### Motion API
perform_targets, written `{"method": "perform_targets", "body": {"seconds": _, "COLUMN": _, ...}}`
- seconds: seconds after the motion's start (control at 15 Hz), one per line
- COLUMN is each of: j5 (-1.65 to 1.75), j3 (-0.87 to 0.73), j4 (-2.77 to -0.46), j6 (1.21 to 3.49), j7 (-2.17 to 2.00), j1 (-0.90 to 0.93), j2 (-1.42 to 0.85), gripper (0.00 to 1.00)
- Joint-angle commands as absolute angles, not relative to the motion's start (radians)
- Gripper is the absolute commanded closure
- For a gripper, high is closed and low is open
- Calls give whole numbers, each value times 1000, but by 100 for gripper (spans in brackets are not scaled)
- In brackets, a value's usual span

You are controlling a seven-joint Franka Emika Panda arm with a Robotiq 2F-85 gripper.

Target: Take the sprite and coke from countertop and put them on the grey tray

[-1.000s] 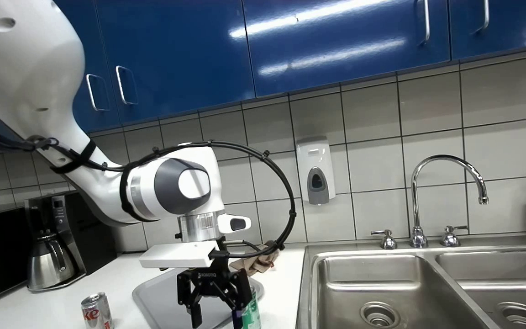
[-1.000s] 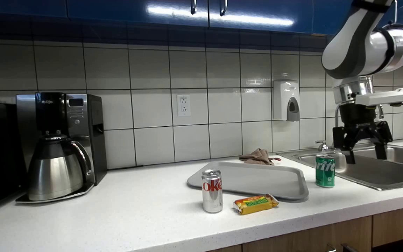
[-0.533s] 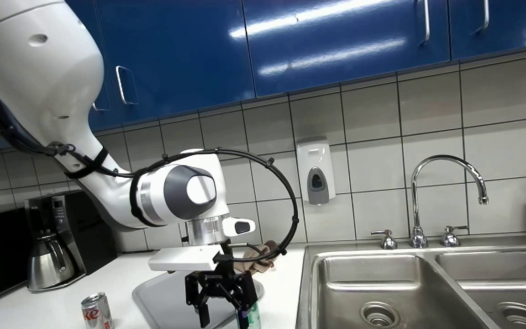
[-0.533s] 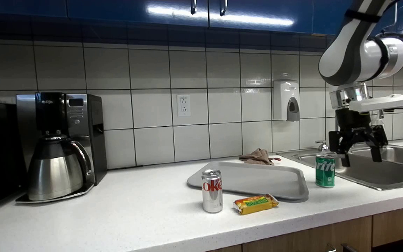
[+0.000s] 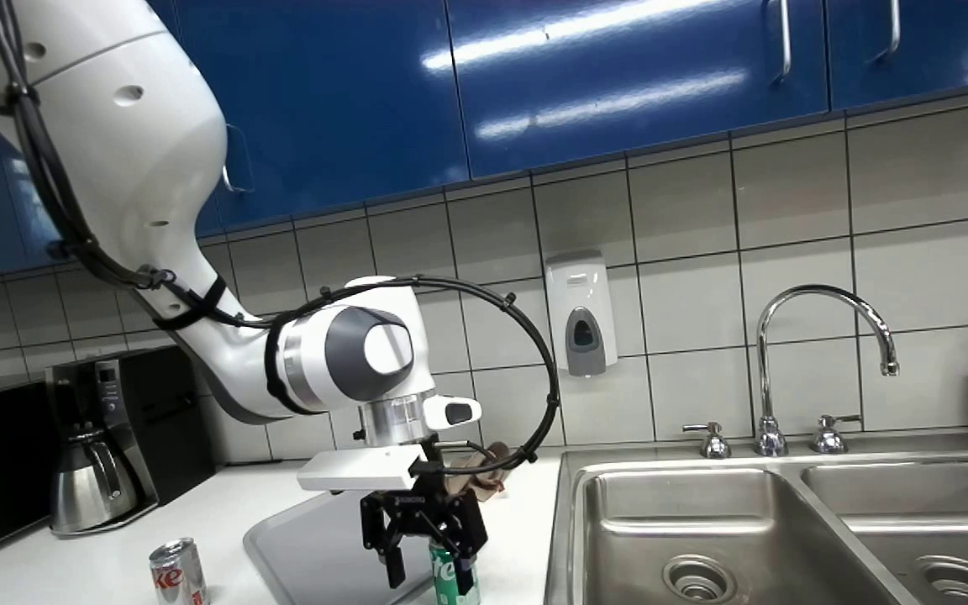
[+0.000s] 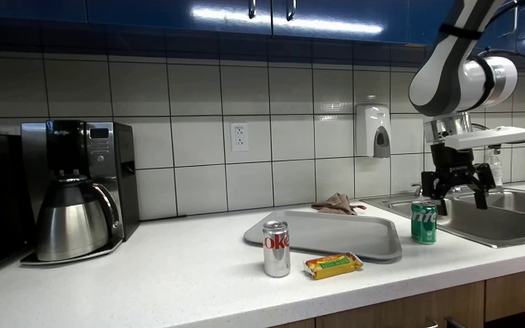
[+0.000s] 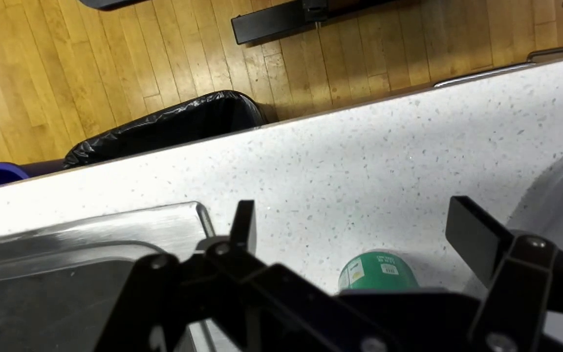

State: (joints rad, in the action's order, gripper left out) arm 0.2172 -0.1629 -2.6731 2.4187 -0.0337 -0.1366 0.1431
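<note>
Gripper (image 6: 462,206): shifted toward the Sprite (image 6: 423,223) since a moment ago; Sprite and Coke (image 6: 276,248) unmoved.
Grey tray (image 6: 331,232): neither soda aboard; both transfers outstanding.
Sprite: upright on the countertop (image 6: 176,273), between grey tray and sink (image 5: 566,538).
Coke: upright on the countertop, near the grey tray.
Fingers (image 7: 474,242): spread wide, holding nothing; no contact visible from where I stand.

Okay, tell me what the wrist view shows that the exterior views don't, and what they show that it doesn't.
Only the wrist view shows the wooden floor and black-lined bin past the edge of the counter.
Only the exterior views show the Coke can, coffee maker, soap dispenser, cloth and blue cupboards; an exterior view adds the snack bar.
All share the Sprite can, tray, sink, counter and open pincer, though the wrist view catches only part of the Sprite can, tray and sink.
</note>
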Motion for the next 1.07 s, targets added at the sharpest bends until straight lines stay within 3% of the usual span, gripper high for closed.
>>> {"method": "perform_targets", "body": {"seconds": 0.0, "j5": 216, "j3": -143, "j4": -2619, "j6": 2433, "j7": -64, "j1": -143, "j2": 78, "gripper": 0}}
{"method": "perform_targets", "body": {"seconds": 1.0, "j5": 154, "j3": -128, "j4": -2468, "j6": 2443, "j7": -54, "j1": -104, "j2": -102, "gripper": 0}}
